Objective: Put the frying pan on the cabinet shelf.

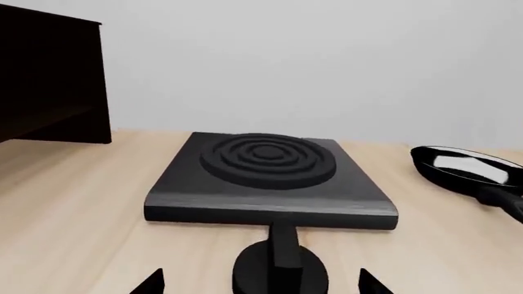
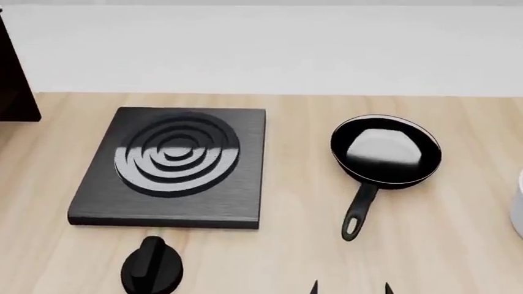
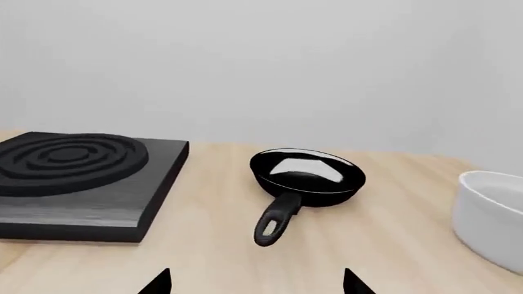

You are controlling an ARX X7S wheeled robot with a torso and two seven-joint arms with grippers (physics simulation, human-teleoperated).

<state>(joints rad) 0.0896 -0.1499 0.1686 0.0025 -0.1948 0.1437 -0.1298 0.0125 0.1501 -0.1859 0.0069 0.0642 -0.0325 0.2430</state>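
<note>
The frying pan (image 2: 386,150) is a small round black pan with a glossy base, lying flat on the wooden table (image 2: 457,257) with its short handle (image 2: 358,214) pointing toward me. It also shows in the right wrist view (image 3: 307,171) and at the edge of the left wrist view (image 1: 470,168). My right gripper (image 3: 255,283) is open and empty, short of the handle's end; its tips show in the head view (image 2: 351,289). My left gripper (image 1: 261,285) is open and empty, near a black knob (image 1: 282,263). The dark cabinet (image 1: 49,79) stands at the far left.
A square black plate with concentric rings (image 2: 171,162) lies left of the pan, with the knob (image 2: 151,266) in front of it. A white bowl (image 3: 490,214) stands right of the pan. A pale wall rises behind the table.
</note>
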